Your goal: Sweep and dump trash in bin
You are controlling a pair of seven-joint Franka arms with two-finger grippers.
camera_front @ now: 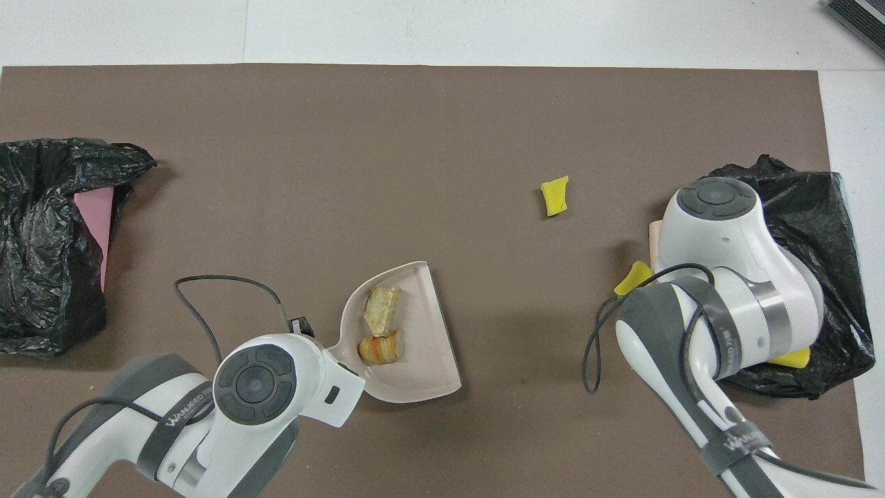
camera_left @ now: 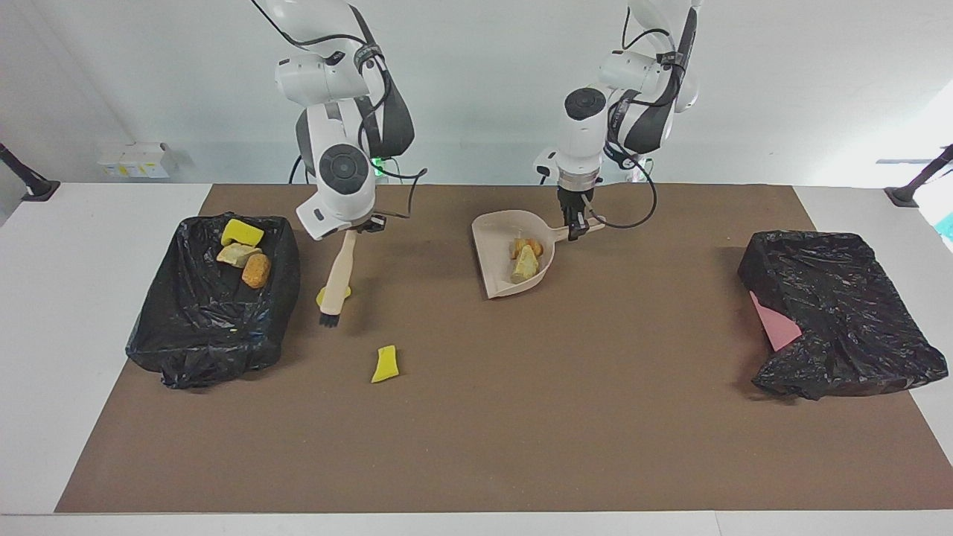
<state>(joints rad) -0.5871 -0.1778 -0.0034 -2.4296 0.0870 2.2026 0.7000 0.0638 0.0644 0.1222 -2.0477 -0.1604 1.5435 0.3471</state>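
**Brush at the bin-side chunk, loaded dustpan held mid-mat**

I take the lined bin (camera_left: pixel 212 327) at the right arm's end of the table as my landmark. Inside it I see three scraps of the trash: a yellow chunk (camera_left: pixel 242 232), a pale lump (camera_left: pixel 237 254) and an orange-brown lump (camera_left: pixel 257 270), all lying in the part of the bin nearer to the robots.

My right gripper (camera_left: pixel 350 229) is pressed together on the handle of the brush (camera_left: pixel 336 277), just beside the bin toward the middle of the table. The brush hangs slanted, bristles down. It crosses in front of a second yellow chunk (camera_left: pixel 325 296) that lies on the brown mat (camera_left: pixel 566 417) just beside the bin; I cannot tell whether the bristles touch the mat or the chunk. A third yellow chunk (camera_left: pixel 386 364) lies alone on the mat, near the bin and farther from the robots than the brush tip.

My left gripper (camera_left: pixel 578 227) is pinching the handle of the beige dustpan (camera_left: pixel 497 231), well apart from the bin, toward the left arm's end of the table. In the pan are two more scraps, an orange lump (camera_left: pixel 527 245) and a tan lump (camera_left: pixel 525 264), touching each other. In the overhead view the pan's open edge (camera_front: pixel 446 325) faces the landmark bin.

A second black-bagged bin (camera_left: pixel 845 313), with a pink patch showing, sits at the left arm's end of the table, well apart from everything else.
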